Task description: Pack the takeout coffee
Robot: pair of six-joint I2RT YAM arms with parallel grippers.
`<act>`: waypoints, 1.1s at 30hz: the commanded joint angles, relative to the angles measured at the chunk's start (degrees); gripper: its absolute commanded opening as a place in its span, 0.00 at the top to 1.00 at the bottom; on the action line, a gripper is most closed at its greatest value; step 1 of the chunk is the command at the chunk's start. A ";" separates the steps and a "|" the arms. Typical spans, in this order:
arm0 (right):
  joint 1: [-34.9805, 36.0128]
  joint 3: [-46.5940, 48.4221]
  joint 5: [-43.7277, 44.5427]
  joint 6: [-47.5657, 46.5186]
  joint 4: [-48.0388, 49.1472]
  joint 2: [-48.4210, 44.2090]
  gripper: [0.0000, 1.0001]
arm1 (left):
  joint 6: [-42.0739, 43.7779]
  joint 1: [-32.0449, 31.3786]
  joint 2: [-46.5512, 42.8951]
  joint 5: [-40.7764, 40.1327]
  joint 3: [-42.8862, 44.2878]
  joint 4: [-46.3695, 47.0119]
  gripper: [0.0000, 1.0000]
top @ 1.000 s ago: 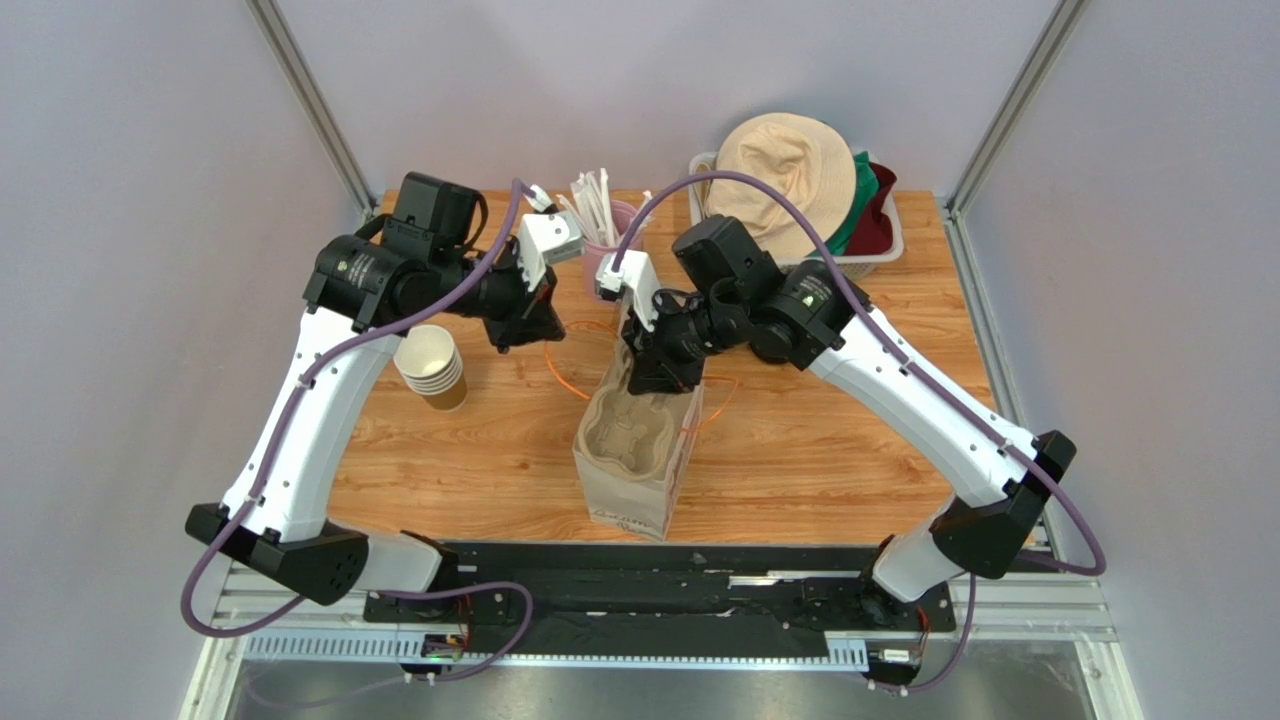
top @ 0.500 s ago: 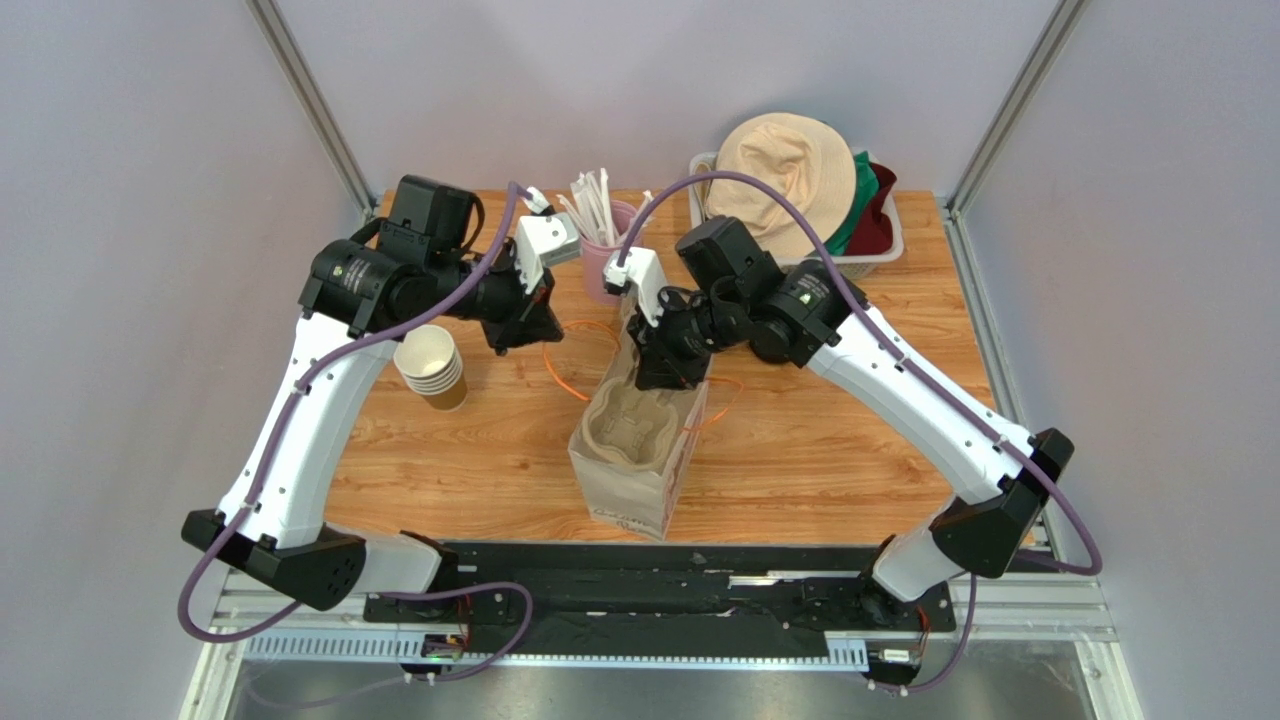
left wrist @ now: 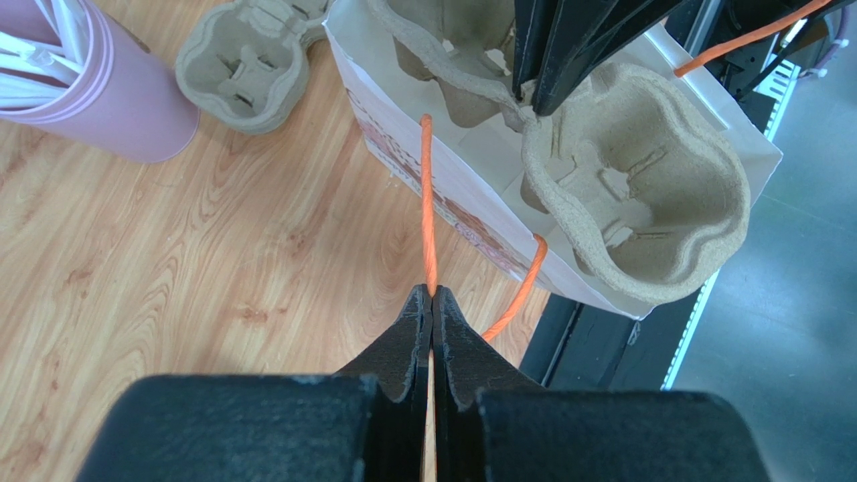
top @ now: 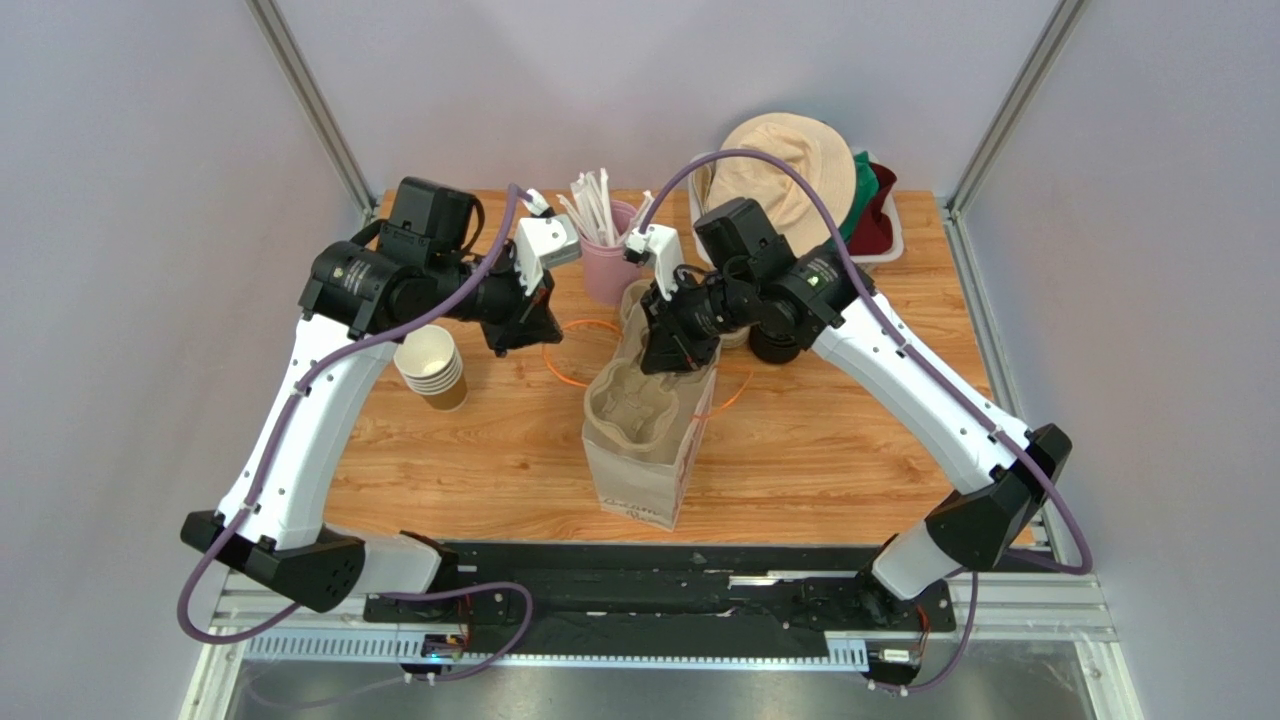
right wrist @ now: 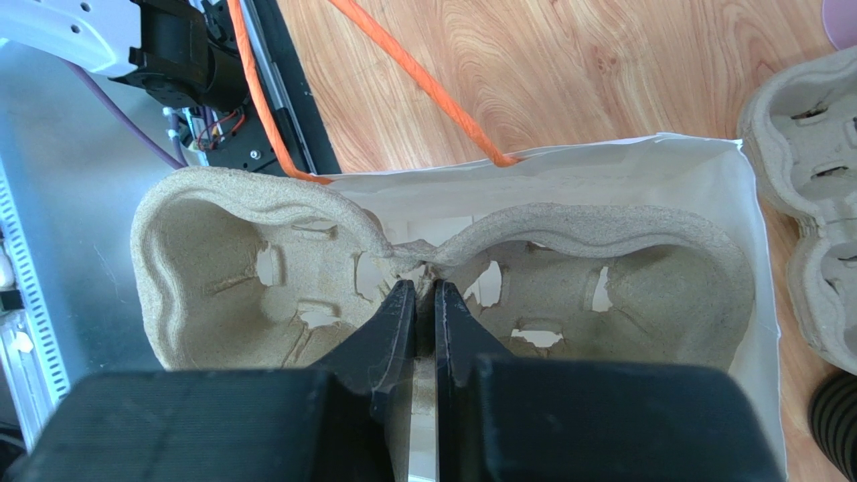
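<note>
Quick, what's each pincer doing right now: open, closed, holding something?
Left pincer: closed on the orange handle of the paper bag.
Right pincer: closed on the cup carrier inside that bag.

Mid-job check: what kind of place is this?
Probably a mock takeout-coffee packing station in a lab cell: paper bag with pulp cup carrier, stacked paper cups, plain grey walls.

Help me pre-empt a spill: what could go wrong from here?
The right gripper pinches only the thin centre ridge of the moulded beige pulp cup carrier; it might tear or slip. The left gripper holds one orange cord handle; pulling could tip the white paper bag.
</note>
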 commanded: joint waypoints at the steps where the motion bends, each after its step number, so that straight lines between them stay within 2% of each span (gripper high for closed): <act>1: -0.20 0.85 -1.90 2.70 3.67 -0.31 0.96 | -0.17 -0.16 -1.93 0.59 -0.02 1.27 0.98; 14: -0.20 -3.02 2.93 -3.01 4.03 -1.72 0.96 | -0.08 -0.07 -1.58 0.33 0.51 1.10 0.98; 27: -0.11 0.05 3.11 -12.85 -3.96 0.48 0.97 | -0.08 -0.16 -1.23 0.15 0.94 1.10 0.98; 33: 1.90 -1.18 5.92 -15.14 -4.23 2.15 0.96 | -0.69 -0.16 -1.23 0.42 0.68 1.71 0.98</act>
